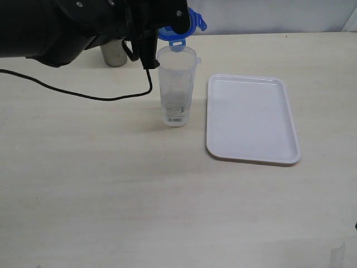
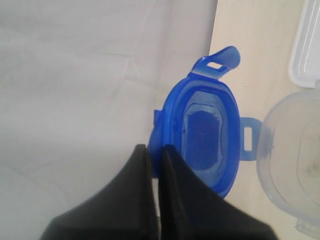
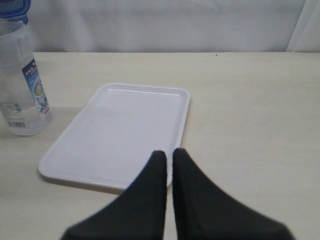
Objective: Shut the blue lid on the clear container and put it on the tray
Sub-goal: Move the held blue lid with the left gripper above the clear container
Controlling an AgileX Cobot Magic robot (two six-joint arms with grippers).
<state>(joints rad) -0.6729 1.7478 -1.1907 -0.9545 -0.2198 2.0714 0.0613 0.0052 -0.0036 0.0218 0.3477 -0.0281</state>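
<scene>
Left wrist view shows the left end effector pinching the blue lid; exterior view hides that grip.

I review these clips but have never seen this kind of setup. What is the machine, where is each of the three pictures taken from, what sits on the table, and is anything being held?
This is a robot with two arms, each ending in a black two-fingered gripper. One picture comes from a camera off the arms that overlooks the table; the other two come from cameras on the wrists, looking along the fingers.

On the table stand the clear container, open at the top, a white tray beside it with nothing on it, and a grey steel cup behind.

The left gripper pinches the blue lid by its rim, just above and behind the container's mouth. The right gripper is shut on nothing, near the tray's edge.
</scene>
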